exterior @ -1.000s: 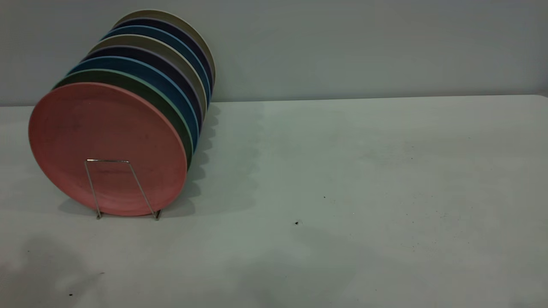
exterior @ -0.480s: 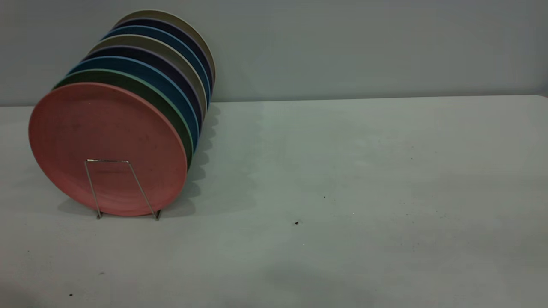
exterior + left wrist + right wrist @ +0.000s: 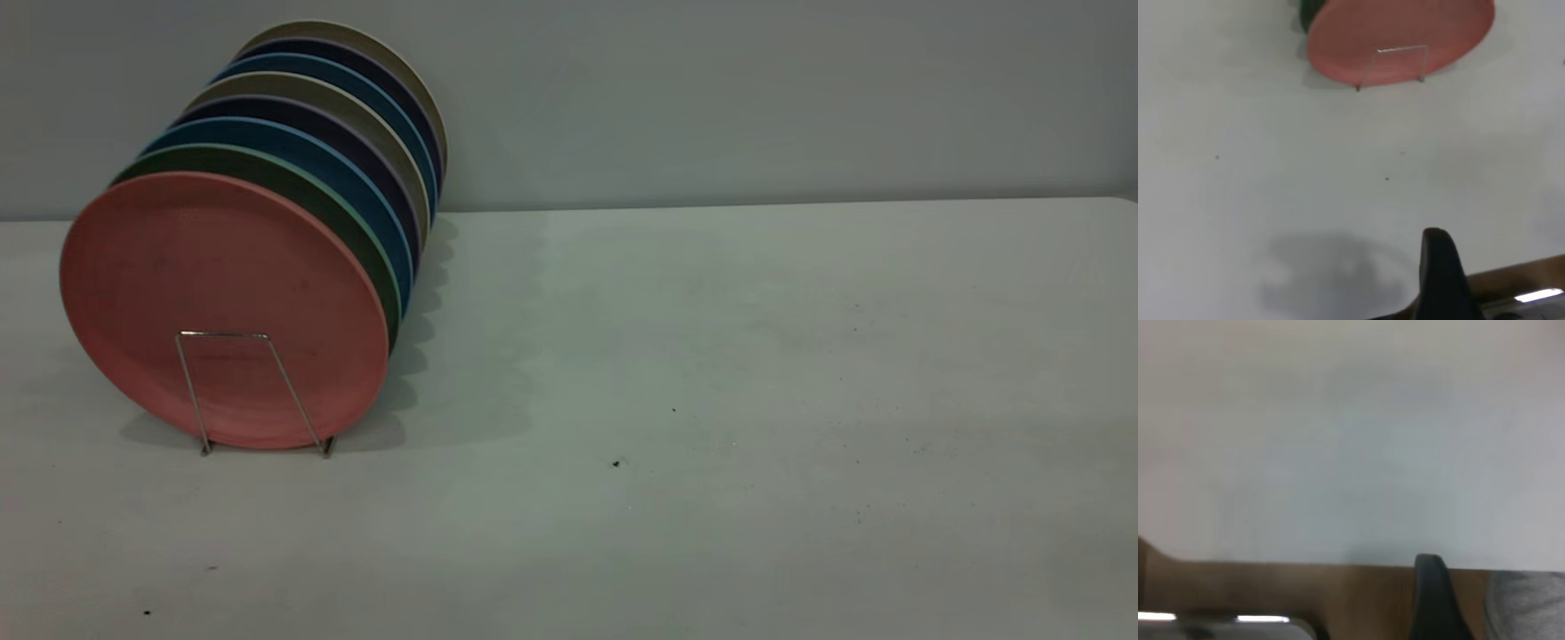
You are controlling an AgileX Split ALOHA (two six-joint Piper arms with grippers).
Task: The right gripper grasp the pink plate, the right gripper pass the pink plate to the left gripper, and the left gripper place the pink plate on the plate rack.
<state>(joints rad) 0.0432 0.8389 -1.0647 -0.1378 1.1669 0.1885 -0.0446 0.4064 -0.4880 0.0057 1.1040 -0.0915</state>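
Exterior view: the pink plate (image 3: 222,307) stands on edge at the front of the plate rack (image 3: 253,391), at about 9 o'clock on the worktop (image 3: 711,400). It leans back against a green plate (image 3: 342,209), first in a row of 7 more plates behind. Its face is turned to the camera; its edge runs from 12 to 6. Neither arm shows here.

Left wrist view: the plate sits at 12 o'clock from the left gripper (image 3: 1441,273), well apart across bare worktop. Only 1 black finger shows, so its opening cannot be told.

Right wrist view: the right gripper (image 3: 1435,597) hangs by the worktop's edge; again 1 finger shows, its opening unknown, and no plate shows. The left arm looks nearer the rack, and the placing appears done.
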